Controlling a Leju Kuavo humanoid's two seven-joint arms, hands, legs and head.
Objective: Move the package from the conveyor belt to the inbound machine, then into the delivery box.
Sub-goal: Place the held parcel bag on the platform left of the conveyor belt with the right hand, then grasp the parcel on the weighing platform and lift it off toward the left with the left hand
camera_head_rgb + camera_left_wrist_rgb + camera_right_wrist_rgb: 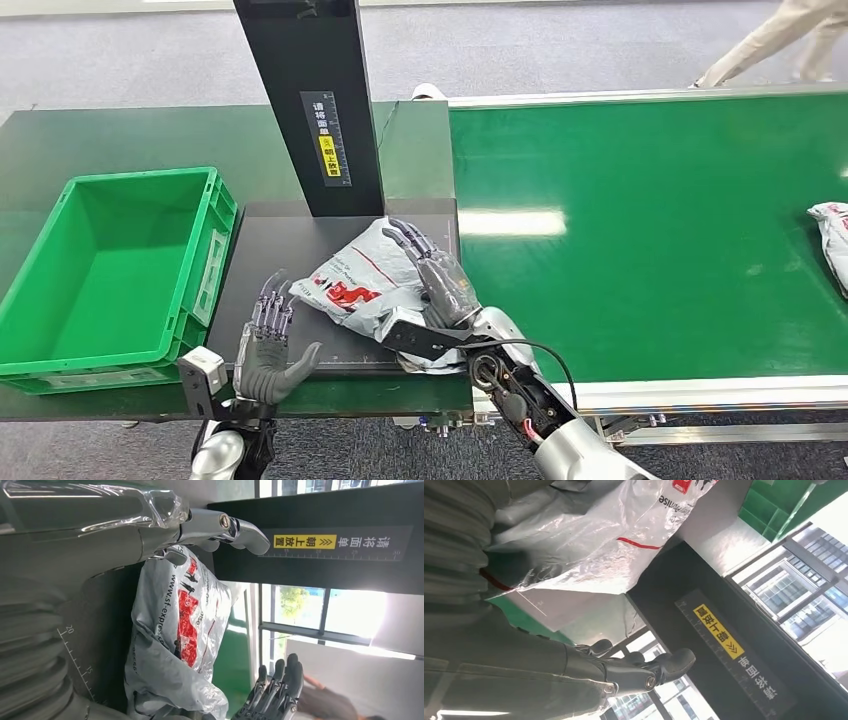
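Note:
A grey-white plastic package [355,287] with a red logo lies crumpled on the dark platform [280,240] of the inbound machine, at the foot of its black column [310,100]. My right hand [437,277] lies over the package's right edge with its fingers stretched out straight, not closed around it. Just left of the package, my left hand [268,340] is open with fingers spread, a small gap away from it. The left wrist view shows the package [175,630] beyond my left hand's fingers [220,527]. In the right wrist view the package [599,545] lies apart from my extended fingers [639,670].
A green delivery box [140,178] stands empty to the left of the platform. The green conveyor belt [650,230] runs to the right, with a second package [832,235] at its far right edge. A person [780,35] is walking behind the belt.

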